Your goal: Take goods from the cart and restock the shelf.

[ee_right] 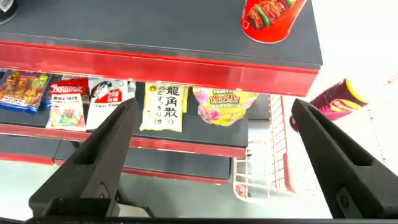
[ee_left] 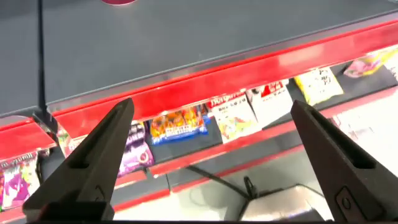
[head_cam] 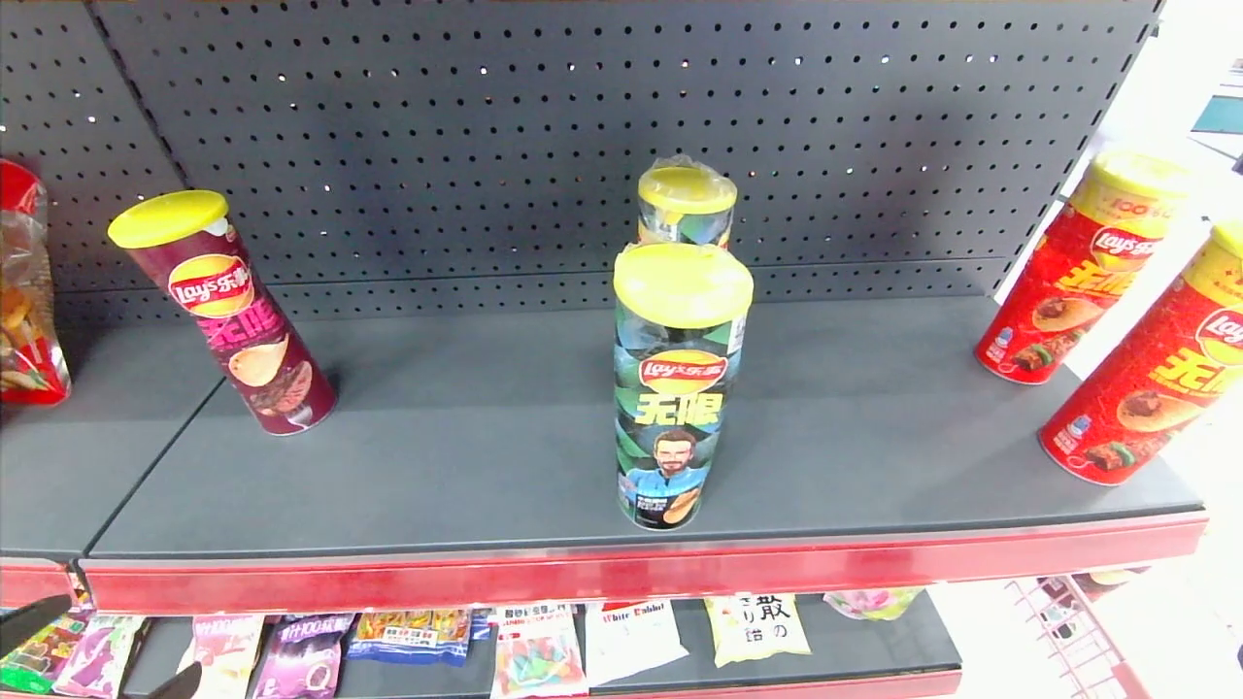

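Observation:
On the grey upper shelf (head_cam: 874, 427) a green chip can (head_cam: 680, 388) stands near the front edge, with a second one (head_cam: 687, 204) behind it. A purple can (head_cam: 228, 311) stands to the left and two red cans (head_cam: 1078, 262) (head_cam: 1156, 379) to the right. My left gripper (head_cam: 117, 646) (ee_left: 212, 106) hangs open and empty below the shelf's red front lip (ee_left: 186, 81). My right gripper (ee_right: 216, 102) is open and empty too, facing the lower shelf beneath a red can (ee_right: 270, 18). Another purple can (ee_right: 339, 99) lies in the pink wire cart (ee_right: 261, 168).
A snack bag (head_cam: 24, 291) sits at the far left of the upper shelf. Several flat snack packets (head_cam: 534, 646) (ee_right: 165, 106) line the lower shelf. The cart (head_cam: 1068, 621) stands at the shelf's right end. Wide bare gaps lie between the cans.

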Tool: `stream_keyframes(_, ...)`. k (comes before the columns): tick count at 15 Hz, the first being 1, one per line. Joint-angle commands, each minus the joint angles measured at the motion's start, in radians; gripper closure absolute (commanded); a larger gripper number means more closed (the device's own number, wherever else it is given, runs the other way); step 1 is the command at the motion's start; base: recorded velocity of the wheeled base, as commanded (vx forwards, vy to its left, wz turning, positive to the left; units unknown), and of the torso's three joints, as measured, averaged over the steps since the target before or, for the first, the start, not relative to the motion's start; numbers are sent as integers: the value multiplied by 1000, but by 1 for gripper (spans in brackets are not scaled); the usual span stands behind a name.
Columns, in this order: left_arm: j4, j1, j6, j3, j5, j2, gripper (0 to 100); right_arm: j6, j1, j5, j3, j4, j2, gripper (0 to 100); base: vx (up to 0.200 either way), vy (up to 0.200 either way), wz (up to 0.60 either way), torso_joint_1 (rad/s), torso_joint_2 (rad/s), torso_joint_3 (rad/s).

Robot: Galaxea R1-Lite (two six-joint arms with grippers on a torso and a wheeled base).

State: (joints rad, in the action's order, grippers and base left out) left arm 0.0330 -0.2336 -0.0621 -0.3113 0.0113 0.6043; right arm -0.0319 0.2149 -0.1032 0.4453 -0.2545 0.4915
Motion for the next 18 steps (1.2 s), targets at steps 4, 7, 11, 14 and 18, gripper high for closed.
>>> stream_keyframes(4,-39,13,-61,-5,-25,6,0,-33,-9,2,29,4,68,0,0,0,0,0,0,0)
stream_keyframes(7,-39,13,-71,-3,-25,3,0,-56,-9,3,49,4,94,0,-133,0,0,2,2,-3)
stream_keyframes(11,-39,11,-76,-2,-25,-4,0,-57,-8,3,52,4,93,0,-200,0,0,6,0,1)
stream_keyframes(14,-39,13,-85,3,-25,-12,0,-57,-8,53,61,4,90,0,-200,0,0,4,1,2)
stream_keyframes(18,-38,11,-96,14,-25,-37,0,-92,-17,53,75,4,99,0,-100,0,0,0,1,1)
